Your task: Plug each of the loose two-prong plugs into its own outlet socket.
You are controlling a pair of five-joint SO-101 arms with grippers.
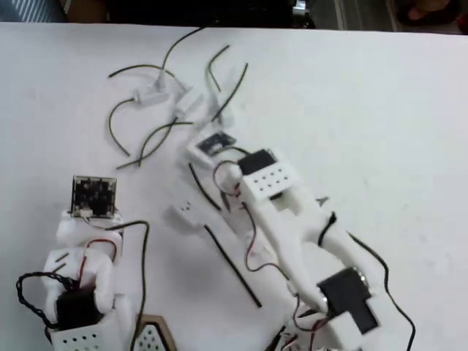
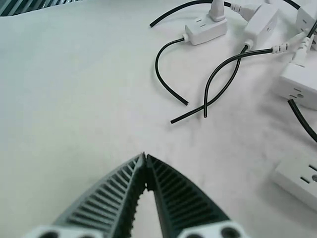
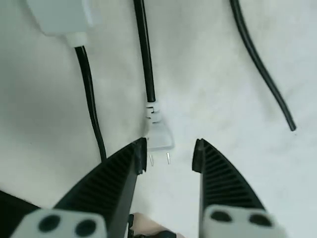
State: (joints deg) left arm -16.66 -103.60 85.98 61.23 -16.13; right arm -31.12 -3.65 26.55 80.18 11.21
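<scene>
No legible text or markings anywhere.

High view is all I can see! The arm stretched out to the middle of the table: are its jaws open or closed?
Observer: Open. The right wrist view shows the right gripper with its jaws spread apart.
Operator: Is anything between them?
Observer: Yes, a white two-prong plug on a black cord lies on the white table at the jaw tips. It isn't clamped, and its metal prongs point back towards the gripper.
Operator: What about the other arm?
Observer: The left gripper has its jaws shut over bare table, holding nothing.
</scene>
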